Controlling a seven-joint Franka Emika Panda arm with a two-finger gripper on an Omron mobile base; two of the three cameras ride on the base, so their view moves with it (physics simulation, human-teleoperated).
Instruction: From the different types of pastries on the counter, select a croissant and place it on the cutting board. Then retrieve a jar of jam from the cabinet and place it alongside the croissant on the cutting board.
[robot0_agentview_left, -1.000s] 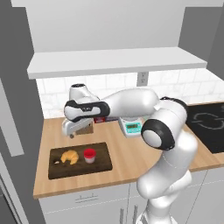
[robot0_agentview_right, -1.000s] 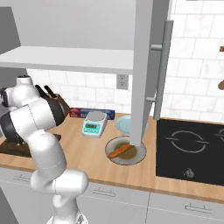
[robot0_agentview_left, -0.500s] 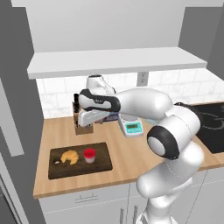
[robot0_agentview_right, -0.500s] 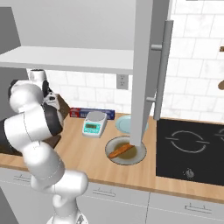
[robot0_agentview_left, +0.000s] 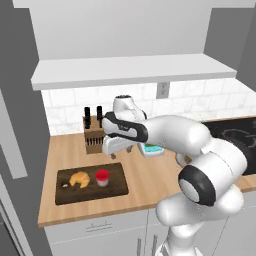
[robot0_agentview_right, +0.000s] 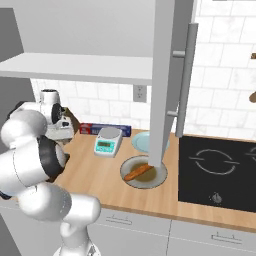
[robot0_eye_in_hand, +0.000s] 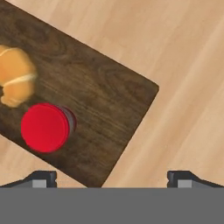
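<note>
Since a second ago the arm shifted slightly right near the flat dark-brown wooden cutting board (robot0_agentview_left: 90, 183); the hand (robot0_eye_in_hand: 111, 177) hangs released, empty. Small red-lidded jam jar (robot0_eye_in_hand: 46, 127) sits just beside the golden crescent croissant (robot0_eye_in_hand: 15, 76), below-left of the hand, so pretty much done.

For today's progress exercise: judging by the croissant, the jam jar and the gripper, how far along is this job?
Both placements look done: the croissant and the jar of jam sit side by side on the cutting board. The gripper hangs open above the board, holding nothing. Nothing seems left except moving the arm away.
</note>
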